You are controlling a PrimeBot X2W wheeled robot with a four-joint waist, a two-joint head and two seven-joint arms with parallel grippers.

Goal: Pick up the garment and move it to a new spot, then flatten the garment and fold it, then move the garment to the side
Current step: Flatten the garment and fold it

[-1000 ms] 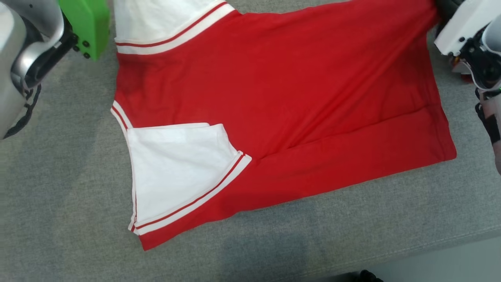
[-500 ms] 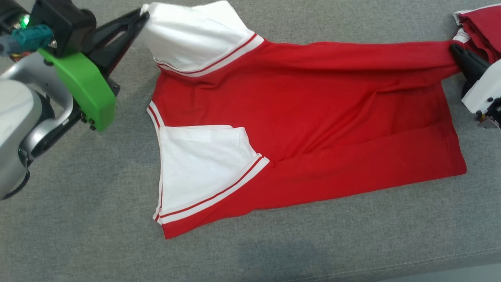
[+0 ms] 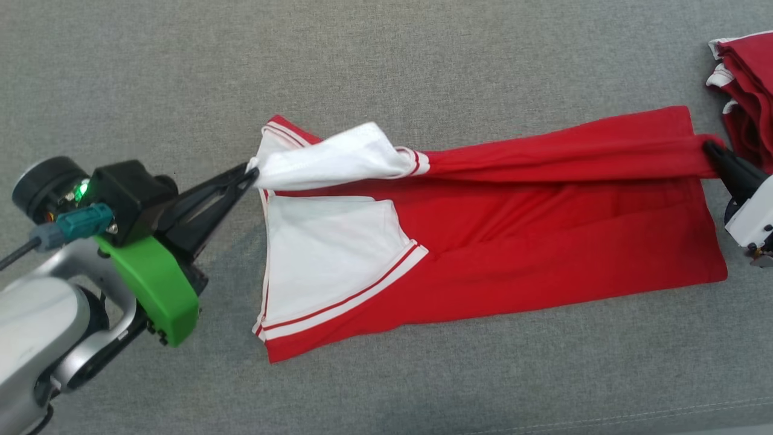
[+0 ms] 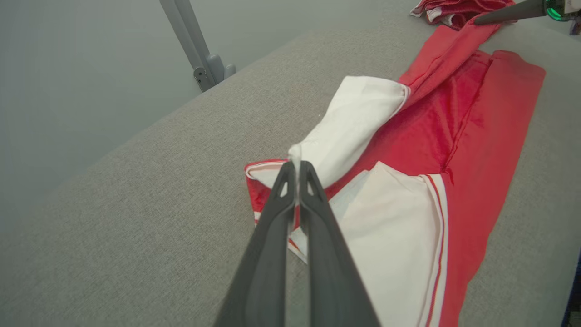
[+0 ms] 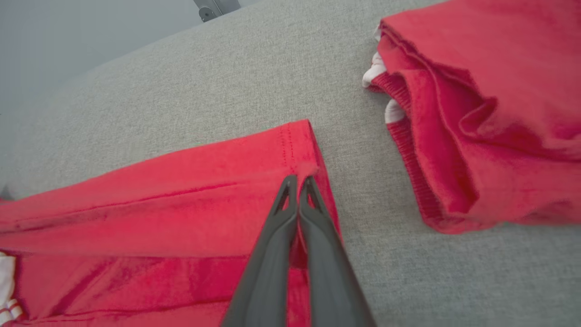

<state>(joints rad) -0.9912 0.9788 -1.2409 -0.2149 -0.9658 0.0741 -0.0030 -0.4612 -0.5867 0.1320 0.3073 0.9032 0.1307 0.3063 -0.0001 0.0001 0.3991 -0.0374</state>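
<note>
The garment (image 3: 543, 241) is a red shirt with white sleeves, lying across the grey padded surface (image 3: 423, 60). Its far long edge is lifted and carried over the body. My left gripper (image 3: 252, 172) is shut on the tip of the far white sleeve (image 3: 338, 160); in the left wrist view the gripper (image 4: 296, 164) pinches that sleeve (image 4: 354, 118). My right gripper (image 3: 708, 147) is shut on the red hem corner, seen up close in the right wrist view (image 5: 298, 179). The near white sleeve (image 3: 326, 260) lies flat on the red body.
A pile of other folded red and white garments (image 3: 746, 78) sits at the far right, close beside the right gripper, also in the right wrist view (image 5: 490, 104). A grey metal post (image 4: 195, 50) stands beyond the surface's far edge. The surface's front seam (image 3: 604, 417) runs along the bottom.
Both grippers, holding the far sleeve and hem corner, have drawn the shirt's far edge toward me and over the body. The head camera has also shifted, bringing the side pile into view.
</note>
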